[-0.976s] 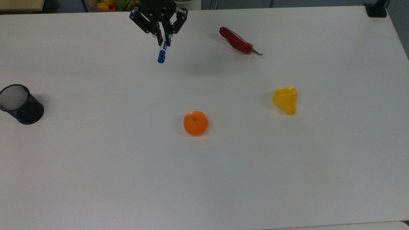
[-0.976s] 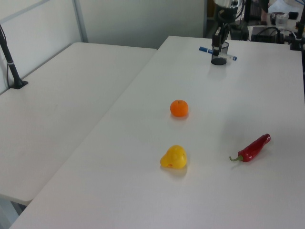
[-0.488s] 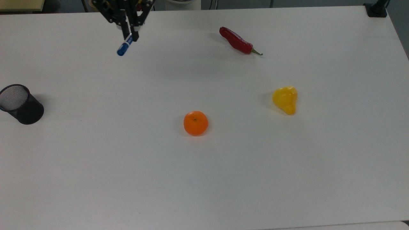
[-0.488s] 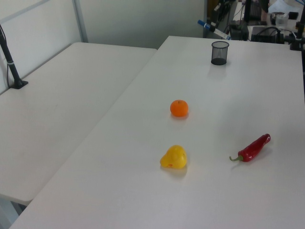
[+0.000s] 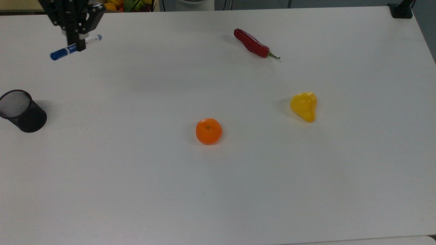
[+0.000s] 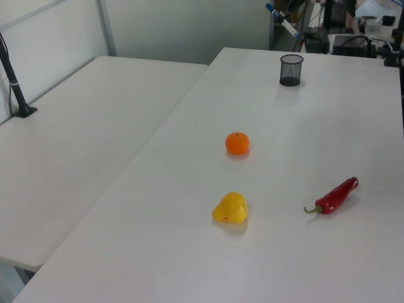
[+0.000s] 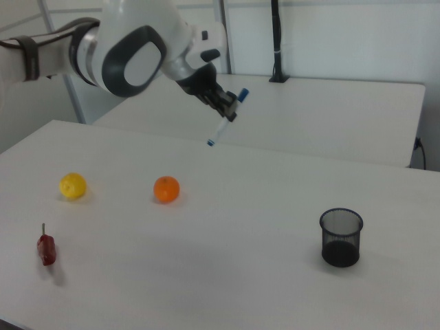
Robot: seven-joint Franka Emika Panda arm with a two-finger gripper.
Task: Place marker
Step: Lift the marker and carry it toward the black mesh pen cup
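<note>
My gripper (image 5: 79,43) hangs high over the far left corner of the table in the top view, shut on the marker (image 5: 64,51). The marker is white with a blue cap (image 5: 58,54) and lies tilted across the fingers, cap toward the top view's left. In the right view the gripper (image 7: 229,110) holds the marker (image 7: 220,130) slanted, well above the table and to the left of the black mesh cup (image 7: 340,237). The left view shows the marker (image 6: 282,20) in the air beyond the cup (image 6: 291,69).
A black mesh cup (image 5: 21,111) stands at the top view's left edge. An orange (image 5: 208,131) sits mid-table, a yellow pepper (image 5: 304,106) to its right, a red chili (image 5: 253,44) at the back. A bowl of fruit (image 5: 126,4) lies behind the table.
The gripper has carried the marker steadily toward the top view's left, from above the table's back middle to its far left corner. The marker has turned from lying nearly level to a steeper slant, cap end up.
</note>
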